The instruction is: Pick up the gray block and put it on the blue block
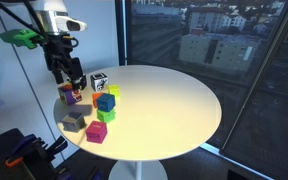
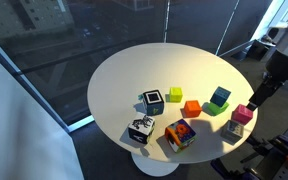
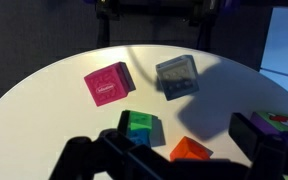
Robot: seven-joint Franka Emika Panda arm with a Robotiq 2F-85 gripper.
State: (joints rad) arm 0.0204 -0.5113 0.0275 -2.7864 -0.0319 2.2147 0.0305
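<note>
The arm is seen extending in from eleven o'clock in an exterior view, with the wrist bent downward. The gripper is pointed toward six o'clock, and its fingers are held spread wide apart.

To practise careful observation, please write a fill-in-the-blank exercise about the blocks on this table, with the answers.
The blocks lie on a table whose top is ___ in shape. The gray block rests on the ___, not on the blue block. The cube with black marks is otherwise ___ in colour. The open hand holds ___.
Missing words: round; table; white; nothing.
</note>
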